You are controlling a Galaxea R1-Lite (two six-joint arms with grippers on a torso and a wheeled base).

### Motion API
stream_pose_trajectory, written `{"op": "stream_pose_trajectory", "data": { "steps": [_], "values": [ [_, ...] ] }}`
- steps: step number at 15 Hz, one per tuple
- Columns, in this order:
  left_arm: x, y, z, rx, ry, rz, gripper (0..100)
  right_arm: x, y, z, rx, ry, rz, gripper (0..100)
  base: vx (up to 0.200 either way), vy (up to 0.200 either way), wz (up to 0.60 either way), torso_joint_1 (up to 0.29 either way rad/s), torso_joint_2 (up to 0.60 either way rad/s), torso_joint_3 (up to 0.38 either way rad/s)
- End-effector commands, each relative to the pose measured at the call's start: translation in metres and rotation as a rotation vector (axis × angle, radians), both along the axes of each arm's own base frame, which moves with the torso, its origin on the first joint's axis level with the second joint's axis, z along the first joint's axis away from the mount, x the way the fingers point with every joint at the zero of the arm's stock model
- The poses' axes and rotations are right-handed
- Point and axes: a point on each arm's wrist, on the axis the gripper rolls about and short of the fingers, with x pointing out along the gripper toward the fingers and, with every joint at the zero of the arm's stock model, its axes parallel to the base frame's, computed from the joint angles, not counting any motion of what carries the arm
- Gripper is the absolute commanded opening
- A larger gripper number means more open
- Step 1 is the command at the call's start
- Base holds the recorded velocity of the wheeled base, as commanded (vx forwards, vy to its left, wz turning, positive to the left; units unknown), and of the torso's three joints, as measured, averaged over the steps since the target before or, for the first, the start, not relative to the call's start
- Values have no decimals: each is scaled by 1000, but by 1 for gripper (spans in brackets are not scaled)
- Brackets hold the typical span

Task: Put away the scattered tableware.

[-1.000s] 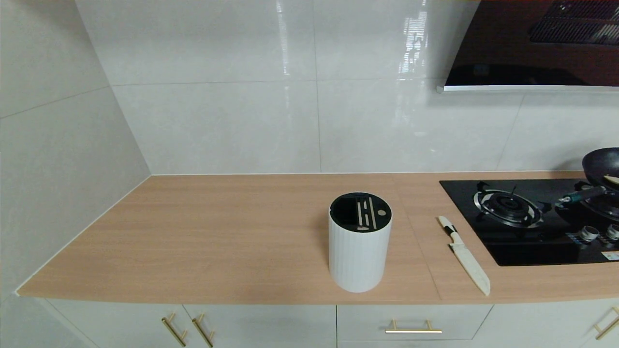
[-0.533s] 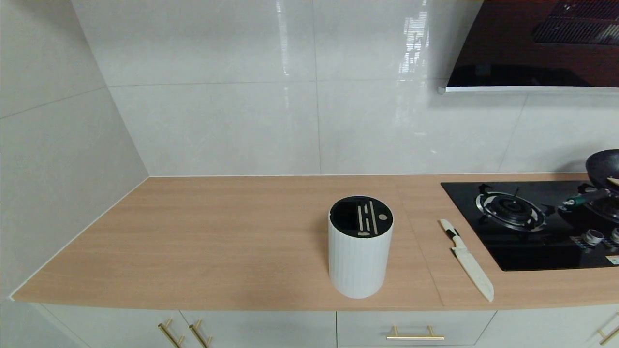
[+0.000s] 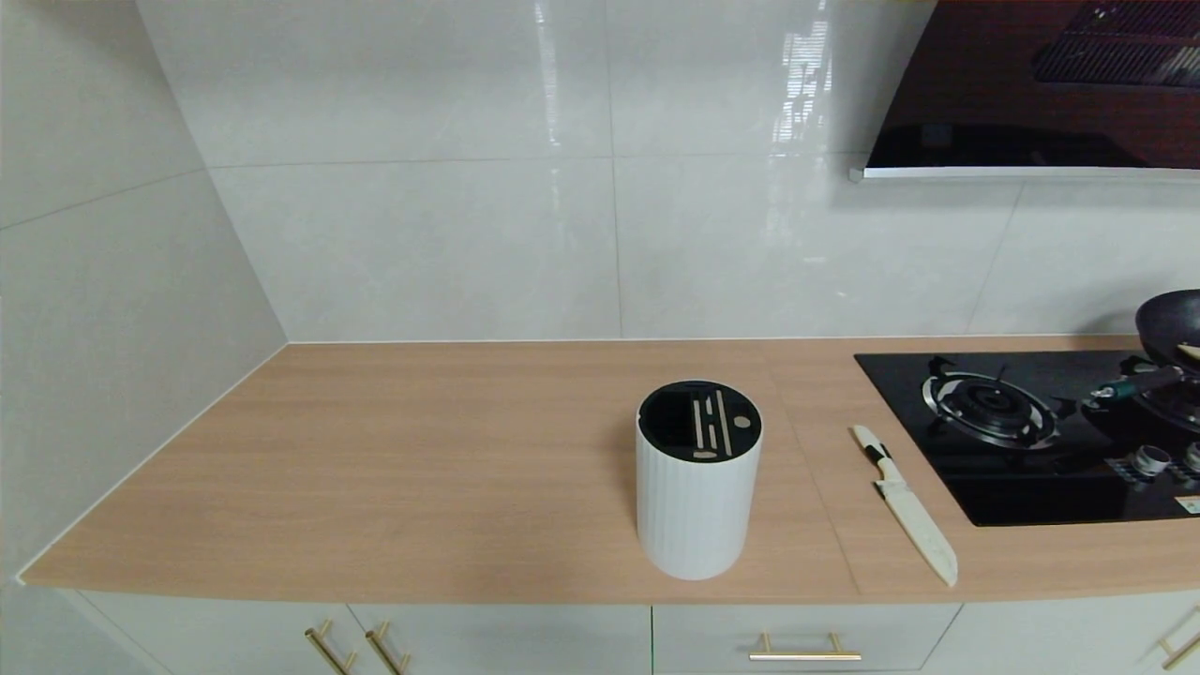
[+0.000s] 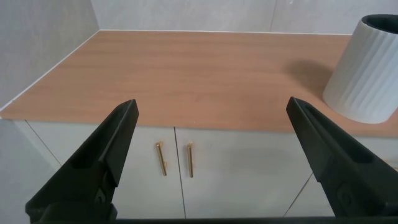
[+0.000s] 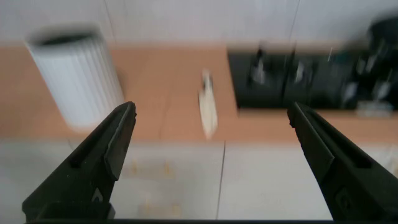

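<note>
Wooden countertop (image 3: 422,469) carrying the white knife (image 3: 905,506), lying flat near the front edge, blade tip pointing nearward, just left of the black hob (image 3: 1022,469). Standing upright further left, apart from it: white ribbed holder (image 3: 697,497), slotted black top showing. Sitting far right on the hob: dark pan (image 3: 1172,323). Hanging before the counter's front, left gripper (image 4: 211,107) and right gripper (image 5: 212,112), both spread wide, gripping nothing.

The right gripper (image 5: 210,112) gapes wide; near the frame's centre the knife (image 5: 208,104) lies on the counter (image 5: 155,87) between the white ribbed holder (image 5: 78,74) and the black hob (image 5: 280,84).
</note>
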Motion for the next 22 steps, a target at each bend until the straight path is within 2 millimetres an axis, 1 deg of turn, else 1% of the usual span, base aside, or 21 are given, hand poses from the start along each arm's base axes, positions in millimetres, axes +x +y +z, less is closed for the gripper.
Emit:
{"op": "stream_pose_trajectory", "data": {
  "steps": [1, 2, 3, 4, 5, 6, 8, 9, 11, 12, 14, 15, 17, 18, 19, 20, 22],
  "values": [
    [0, 0, 0, 0, 0, 1, 100, 23, 0, 51, 3, 120, 47, 100, 0, 0, 0, 0, 0, 0],
    [0, 0, 0, 0, 0, 1, 100, 46, 1, 63, -1, 230, 53, 100, 0, 0, 0, 0, 0, 0],
    [0, 0, 0, 0, 0, -1, 100, 74, 3, 74, -5, 338, 52, 100, 0, 0, 0, 0, 0, 0],
    [0, 0, 0, 0, 0, 1, 100, 93, 4, 82, -7, 391, 50, 100, 0, 0, 0, 0, 0, 0],
    [0, 0, 0, 0, 0, 1, 100, 129, 5, 94, -6, 460, 50, 100, 0, 0, 0, 0, 0, 0],
    [0, 0, 0, -1, 0, 1, 100, 156, 8, 99, -9, 496, 58, 100, 0, 0, 0, 0, 0, 0],
    [0, 0, 0, 0, 0, 1, 100, 205, 14, 96, -19, 567, 72, 100, 0, 0, 0, 0, 0, 0],
    [0, 0, 0, 0, 0, 1, 100, 227, 18, 90, -25, 607, 83, 100, 0, 0, 0, 0, 0, 0],
    [0, 0, 0, 0, 0, 1, 100, 264, 23, 73, -30, 678, 85, 100, 0, 0, 0, 0, 0, 0],
    [0, 0, 0, 0, 0, -1, 100, 282, 24, 63, -32, 684, 85, 100, 0, 0, 0, 0, 0, 0],
    [0, 0, 0, 0, 0, 1, 100, 307, 27, 44, -41, 679, 83, 100, 0, 0, 0, 0, 0, 0],
    [0, 0, 0, 0, 0, 1, 100, 313, 28, 39, -42, 678, 78, 100, 0, 0, 0, 0, 0, 0],
    [0, 0, 0, 0, 0, 1, 100, 346, 30, 21, -58, 705, 68, 100, 0, 0, 0, 0, 0, 0],
    [0, 0, 0, 0, 0, 1, 100, 358, 30, 7, -62, 742, 66, 100, 0, 0, 0, 0, 0, 0],
    [0, 0, 0, 0, 0, 1, 100, 361, 30, 1, -64, 759, 67, 100, 0, 0, 0, 0, 0, 0],
    [0, 0, 0, -1, 0, 1, 100, 369, 25, -25, -66, 826, 47, 100, 0, 0, 0, 0, 0, 0],
    [0, 0, 0, -1, 0, 1, 100, 381, 20, -47, -62, 841, 26, 100, 0, 0, 0, 0, 0, 0]
  ]
}}
